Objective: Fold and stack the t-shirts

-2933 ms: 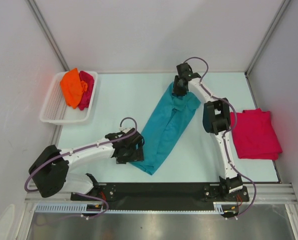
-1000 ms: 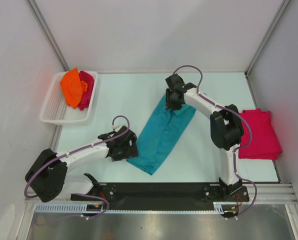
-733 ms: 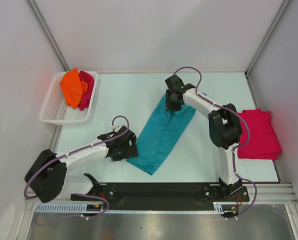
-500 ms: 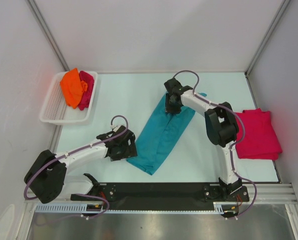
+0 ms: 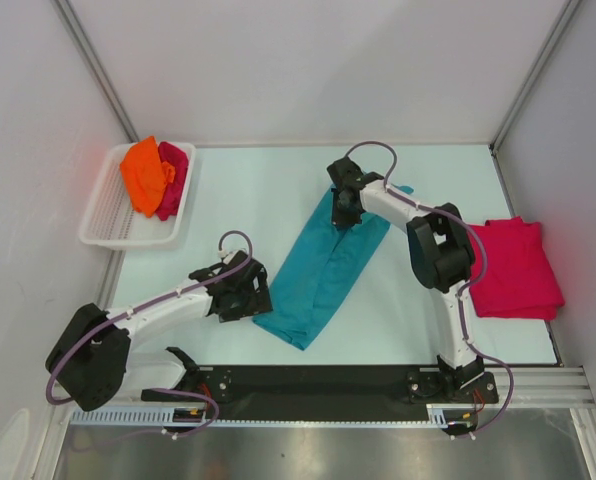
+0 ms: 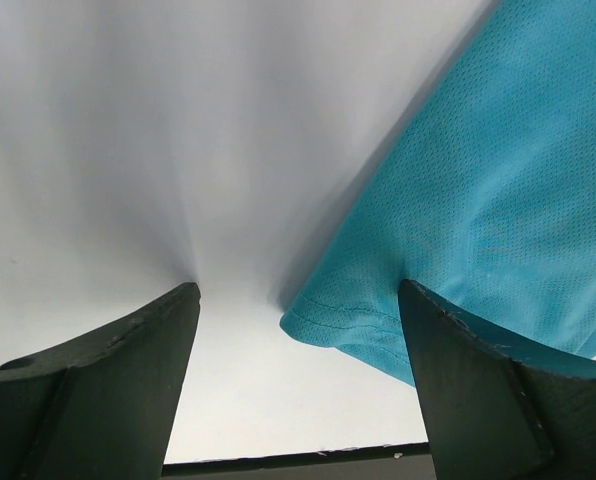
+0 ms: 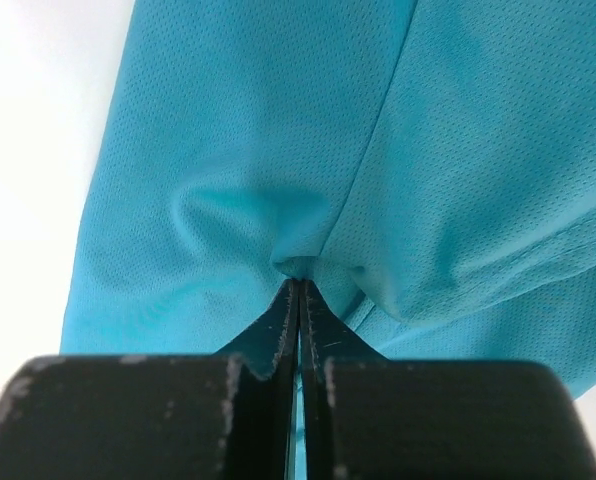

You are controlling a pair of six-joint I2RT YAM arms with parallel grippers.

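Pale desk point(image 5: 248, 190) bears the teal t-shirt point(image 5: 328, 265) diagonally mid-surface; right fingers point(image 7: 298, 298) pinch a thin far-end pucker, left fingers point(image 5: 248, 297) gape empty at its near corner, so lifting could slip it.

Place: robot lab cell | 12 o'clock: white panel walls point(image 5: 308, 70) | 6 o'clock: arms point(image 5: 163, 306) bolted to aluminium rail point(image 5: 548, 382)

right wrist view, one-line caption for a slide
Right gripper shut, pinching a fold of the teal shirt.

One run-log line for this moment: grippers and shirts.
left gripper: open at teal t-shirt near corner | right gripper: shut on its far end | pink t-shirt: folded, right side
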